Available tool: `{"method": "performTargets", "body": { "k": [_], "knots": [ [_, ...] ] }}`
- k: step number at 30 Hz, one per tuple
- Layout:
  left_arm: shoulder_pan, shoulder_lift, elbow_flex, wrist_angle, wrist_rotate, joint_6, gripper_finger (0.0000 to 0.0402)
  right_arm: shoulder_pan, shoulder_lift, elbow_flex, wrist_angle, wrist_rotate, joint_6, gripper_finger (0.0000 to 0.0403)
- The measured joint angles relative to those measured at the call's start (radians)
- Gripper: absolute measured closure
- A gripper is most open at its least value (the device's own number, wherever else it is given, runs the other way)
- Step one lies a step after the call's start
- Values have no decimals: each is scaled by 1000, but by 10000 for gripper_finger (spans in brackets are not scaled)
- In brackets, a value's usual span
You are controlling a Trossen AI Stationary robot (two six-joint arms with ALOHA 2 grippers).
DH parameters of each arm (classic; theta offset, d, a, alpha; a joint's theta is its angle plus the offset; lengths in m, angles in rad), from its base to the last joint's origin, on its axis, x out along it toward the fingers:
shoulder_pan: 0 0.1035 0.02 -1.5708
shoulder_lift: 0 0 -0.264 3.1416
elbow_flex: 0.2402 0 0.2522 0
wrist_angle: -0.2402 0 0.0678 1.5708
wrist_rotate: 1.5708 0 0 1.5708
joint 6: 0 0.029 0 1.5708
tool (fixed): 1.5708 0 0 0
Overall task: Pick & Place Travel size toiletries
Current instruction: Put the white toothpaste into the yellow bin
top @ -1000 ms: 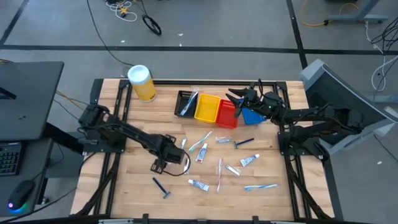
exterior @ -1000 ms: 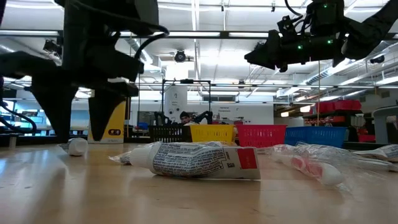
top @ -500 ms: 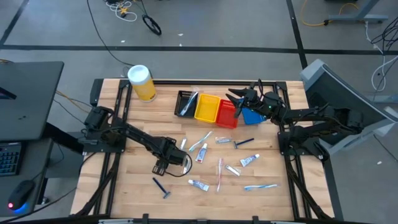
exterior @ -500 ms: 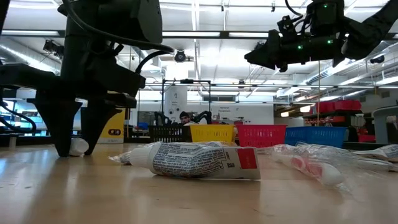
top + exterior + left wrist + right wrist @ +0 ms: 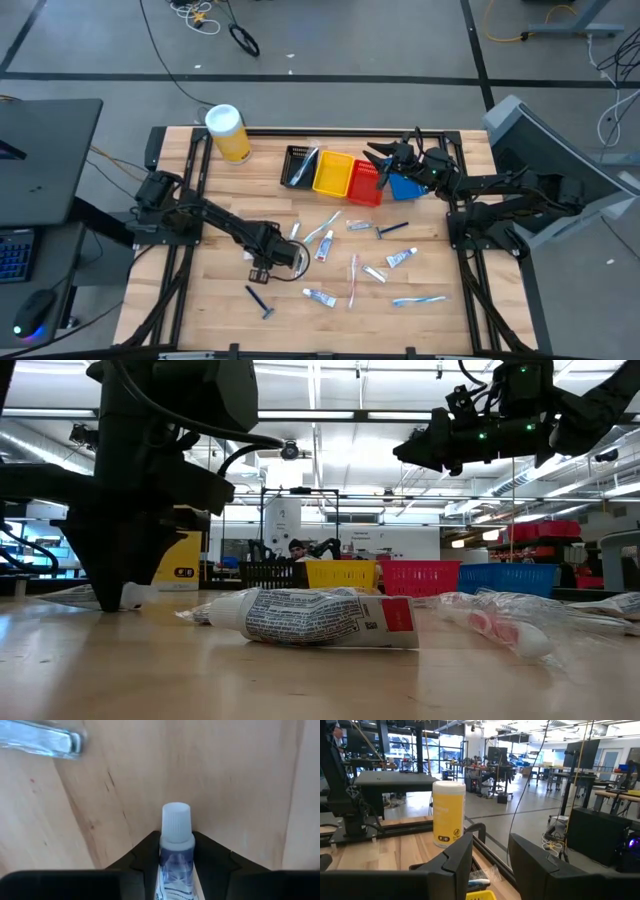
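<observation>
Small white tubes [image 5: 324, 245], slim toothbrushes [image 5: 420, 300] and dark razors [image 5: 392, 230] lie scattered flat on the wooden table. My left gripper [image 5: 290, 238] is down at the table left of centre, shut on a small tube with a blue-marked body and a white cap [image 5: 176, 822]. In the low view its fingers [image 5: 110, 595] reach the tabletop. My right gripper [image 5: 378, 158] hangs open in the air [image 5: 420, 450] over the red basket [image 5: 365, 184], holding nothing. My left gripper pinches the small tube between its two fingers, on the blue-marked body just behind the cap [image 5: 176, 851]. The fingers come from above, straight down, and lie along the tube; the white cap sticks out past the fingertips. The cap [image 5: 135, 597] sits at table level.
A row of little baskets stands at the far middle: black [image 5: 299, 165], yellow [image 5: 333, 174], red, blue [image 5: 405, 186]. A big yellow canister with a white lid [image 5: 228, 133] stands at the far left. A razor [image 5: 260, 300] lies near the front edge.
My left gripper has come down to the tabletop over the small tube, and its wide-spread fingers have shut on it. The tube stays on the table. The right arm has kept still.
</observation>
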Motion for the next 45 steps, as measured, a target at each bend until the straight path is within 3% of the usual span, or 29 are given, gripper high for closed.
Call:
{"method": "performTargets", "body": {
  "k": [15,22,29,32,35,45],
  "knots": [
    [43,-89,19,53,-230,-111,282,0,0,0,-7,0,0,267],
    [163,-130,22,335,-385,-23,283,0,0,0,-15,0,0,267],
    [335,-125,22,691,-256,72,281,-17,0,0,-76,0,-16,267],
    [396,-125,22,784,-263,127,281,-29,0,0,-105,0,-17,267],
    [451,-125,22,833,-257,139,281,-38,0,0,-131,0,-19,267],
    [573,-89,18,868,-80,119,281,-40,0,0,-244,-2,13,267]
  ]
}}
